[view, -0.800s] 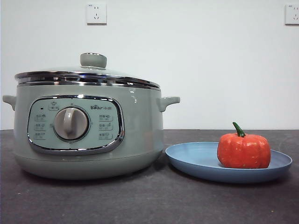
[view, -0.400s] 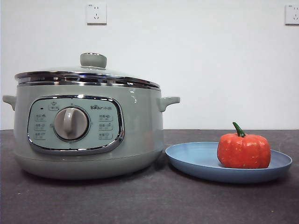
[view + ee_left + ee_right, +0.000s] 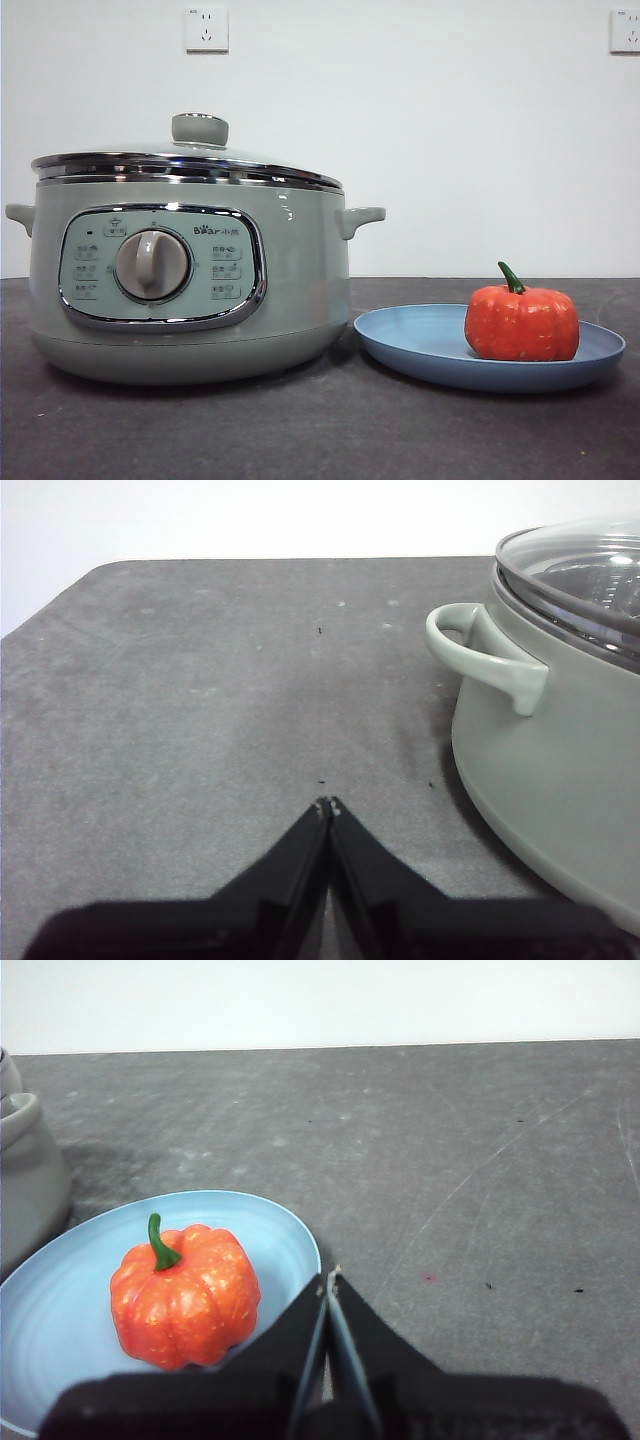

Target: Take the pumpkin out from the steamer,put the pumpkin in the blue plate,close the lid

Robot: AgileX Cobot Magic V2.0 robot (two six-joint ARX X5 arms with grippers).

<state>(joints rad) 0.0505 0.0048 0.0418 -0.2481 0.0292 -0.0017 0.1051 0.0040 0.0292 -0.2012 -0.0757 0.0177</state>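
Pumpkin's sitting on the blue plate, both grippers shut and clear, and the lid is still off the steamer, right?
Not quite: the lid is on the steamer, as the front view shows. The rest holds: pumpkin on the blue plate, left gripper and right gripper shut.

a dark grey table (image 3: pixel 300 430) with a matte, faintly speckled and scratched top fills the lower part of the front view, and in the left wrist view one of its corners is rounded. behind it rises a plain white wall (image 3: pixel 450 150). two white power sockets are set high on that wall, one (image 3: pixel 206 29) towards the left and another (image 3: pixel 625 30) cut off by the right edge of the front view.
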